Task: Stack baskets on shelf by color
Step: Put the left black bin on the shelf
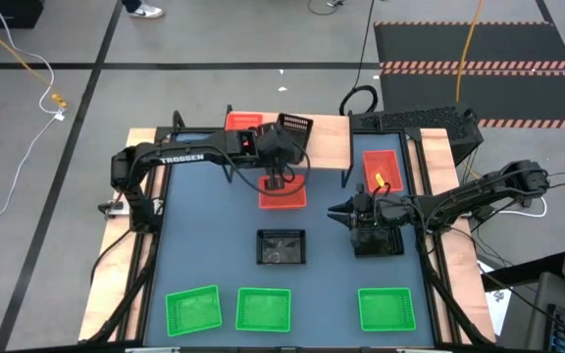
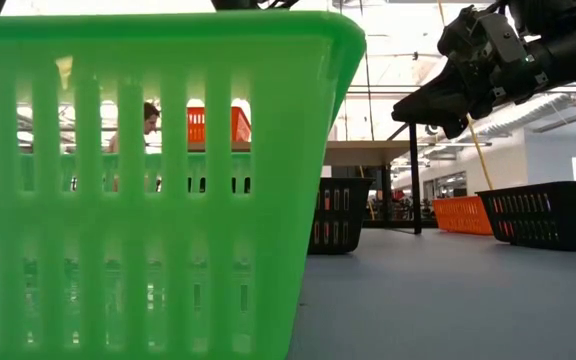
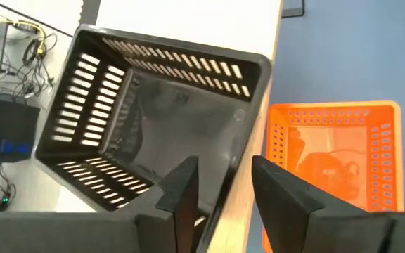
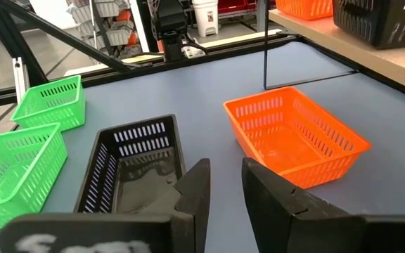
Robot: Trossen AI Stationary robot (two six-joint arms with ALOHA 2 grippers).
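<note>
Nearest the front edge, three green baskets (image 1: pixel 263 308) wait untouched. Mid-table lie two black (image 1: pixel 281 246) and two red (image 1: pixel 282 192). Right gripper (image 1: pixel 345 213) hovers, fingers apart. Farthest, on the shelf (image 1: pixel 327 126), one red and one black basket (image 3: pixel 153 119); left gripper (image 3: pixel 220 186) stands parted around its rim.

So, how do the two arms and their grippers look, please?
Both arms are dark, nearly black, and jointed. The left arm carries white lettering along one link, and black cables run along it. The right arm looks the same. The left gripper and the right gripper each have two flat, dark, wedge-shaped fingers.
</note>
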